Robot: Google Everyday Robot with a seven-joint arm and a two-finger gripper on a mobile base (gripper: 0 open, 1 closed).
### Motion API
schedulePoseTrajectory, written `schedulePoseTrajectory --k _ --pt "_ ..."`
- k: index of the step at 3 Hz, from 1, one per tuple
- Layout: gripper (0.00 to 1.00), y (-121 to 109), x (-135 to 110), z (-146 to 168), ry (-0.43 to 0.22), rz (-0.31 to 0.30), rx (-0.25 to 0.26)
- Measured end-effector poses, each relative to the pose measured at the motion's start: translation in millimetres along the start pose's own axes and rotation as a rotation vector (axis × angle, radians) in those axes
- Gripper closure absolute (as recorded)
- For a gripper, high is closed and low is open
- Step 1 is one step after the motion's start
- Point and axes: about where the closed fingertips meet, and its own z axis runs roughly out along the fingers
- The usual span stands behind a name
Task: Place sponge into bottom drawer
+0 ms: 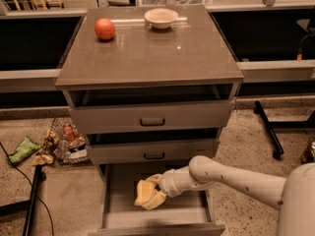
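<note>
Camera view
Gripper (154, 198): lower centre of frame, reaching into the bottom drawer (118, 200), clenched on the sponge (143, 191).
Sponge: gripped at its right side, low over the drawer floor, probably for a short drop.
Bottom drawer: pulled out, so the arm clears the upper drawers.
Worktop (162, 58): orange (105, 29) upper left, bowl (161, 17) top centre.
</note>
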Motion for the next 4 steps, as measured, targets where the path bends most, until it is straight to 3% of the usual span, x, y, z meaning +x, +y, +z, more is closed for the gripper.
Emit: schedulePoseTrajectory --k 1,2,3,4 --pt "1.00 -20 40 63 -0.013 0.055 -0.024" --pt "0.81 -35 74 113 -0.019 0.114 -0.037" --pt "0.50 -50 101 152 -0.024 0.168 -0.037" --pt "0.27 -58 113 167 -0.028 0.190 -0.033"
